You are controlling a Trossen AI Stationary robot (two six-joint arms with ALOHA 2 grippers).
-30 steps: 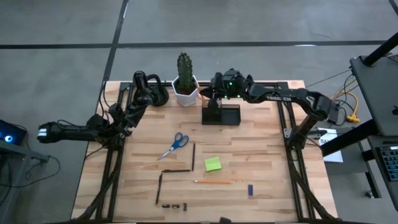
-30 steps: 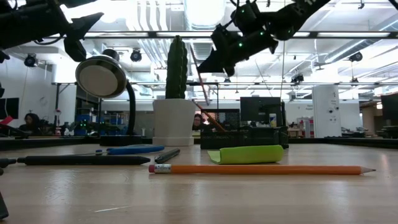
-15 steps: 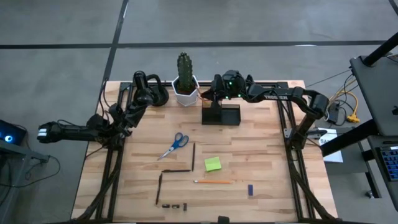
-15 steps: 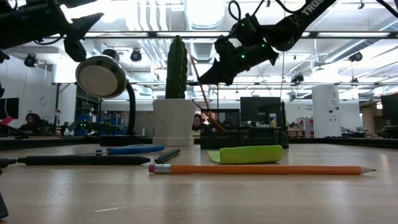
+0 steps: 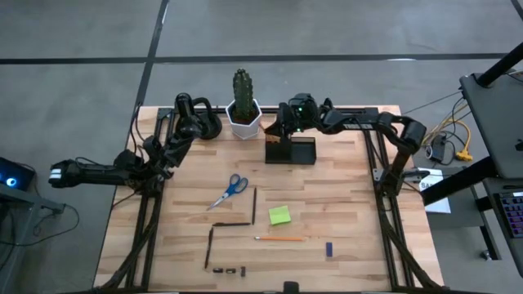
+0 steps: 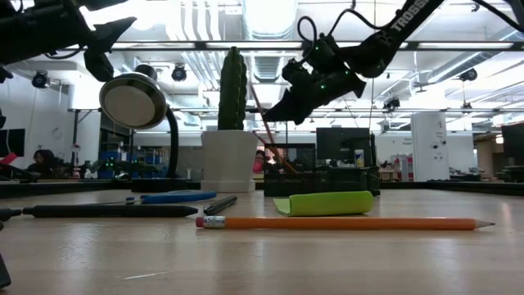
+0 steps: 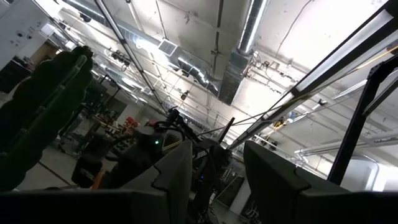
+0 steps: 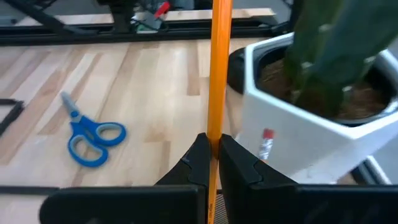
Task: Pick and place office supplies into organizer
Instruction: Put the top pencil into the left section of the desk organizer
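Observation:
My right gripper [image 5: 285, 124] [image 6: 270, 117] hovers over the dark organizer [image 5: 299, 151] [image 6: 327, 180] at the table's far side, shut on an orange pencil [image 8: 219, 68] [image 6: 255, 97]. The left gripper [image 6: 115, 49] waits, open, raised near the table's far left and pointing up. Lying flat on the table are blue-handled scissors [image 5: 231, 189] [image 8: 92, 133], dark pens [image 5: 254, 204] [image 5: 231, 224] [image 5: 209, 247], a lime-green pad [image 5: 279, 215] [image 6: 323, 202], a second orange pencil [image 5: 279, 239] [image 6: 344, 223], a small blue block [image 5: 329, 249] and tiny black clips [image 5: 229, 269]. My right gripper pinches the orange pencil's shaft [image 8: 214, 140] between its two fingertips, partway along its length. The fingers come from above, slanting down, and lie across the pencil. The pencil stands steeply tilted, and its lower end [image 6: 283, 164] reaches down to the organizer's taller compartment.
A white hexagonal cactus pot [image 5: 243, 119] [image 8: 311, 118] stands right beside the organizer on its left. A black rounded gadget [image 5: 200, 118] [image 6: 131, 100] sits farther left. The arms' black frames run along both table sides. People and equipment show in the room behind.
My right gripper has come down a little toward the organizer, still shut on the pencil, which has gone down with it. The left arm has kept still.

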